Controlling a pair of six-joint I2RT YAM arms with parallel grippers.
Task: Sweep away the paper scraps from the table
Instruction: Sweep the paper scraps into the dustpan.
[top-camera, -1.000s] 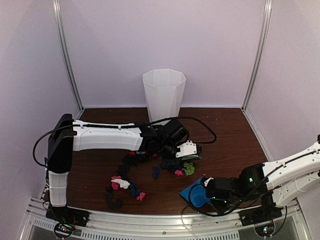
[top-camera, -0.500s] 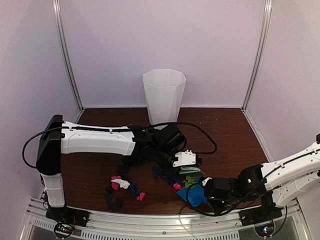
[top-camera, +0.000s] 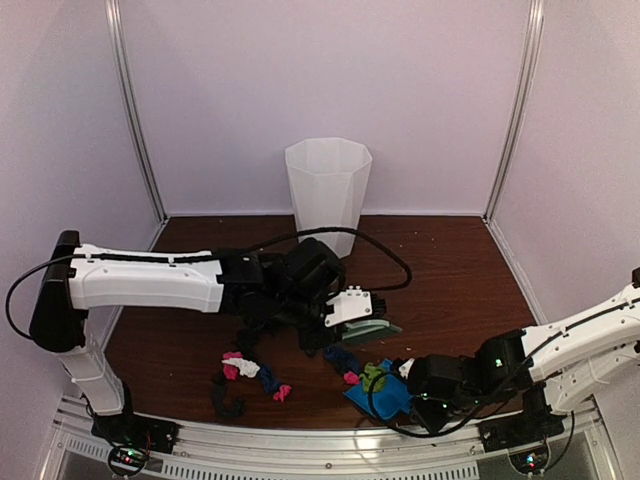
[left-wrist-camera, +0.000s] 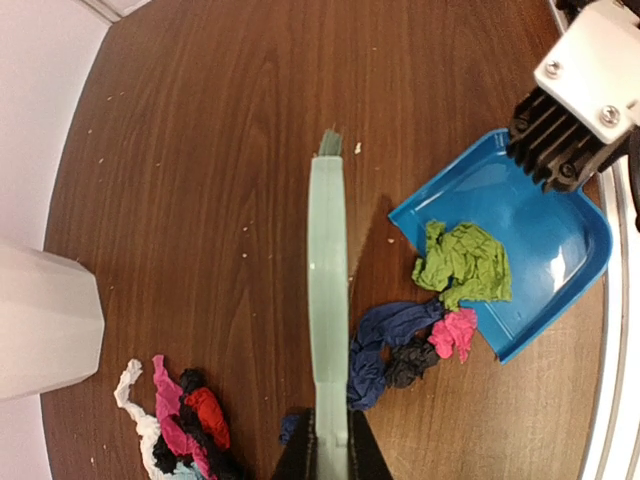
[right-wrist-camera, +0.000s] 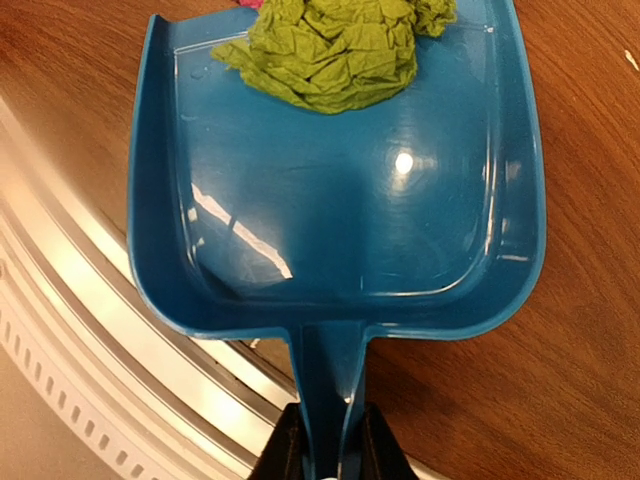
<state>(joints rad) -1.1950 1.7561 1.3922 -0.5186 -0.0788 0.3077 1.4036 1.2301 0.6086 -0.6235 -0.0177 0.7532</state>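
With our left gripper (left-wrist-camera: 330, 462) clamped on the brush (left-wrist-camera: 328, 300) and our right gripper (right-wrist-camera: 325, 455) pinching the dustpan (right-wrist-camera: 330, 230), we risk a fast stroke flicking the paper scraps (left-wrist-camera: 385, 338), bunched lower centre at its lip, sideways across the table (left-wrist-camera: 200, 150).

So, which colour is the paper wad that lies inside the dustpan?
Green. The paper wad in the blue dustpan shows best in the right wrist view.

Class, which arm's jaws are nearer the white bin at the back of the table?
Left. The left arm reaches forward, jaws shut on the brush just in front of the bin. The right arm sits by the near edge, gripping the dustpan handle, farther away.
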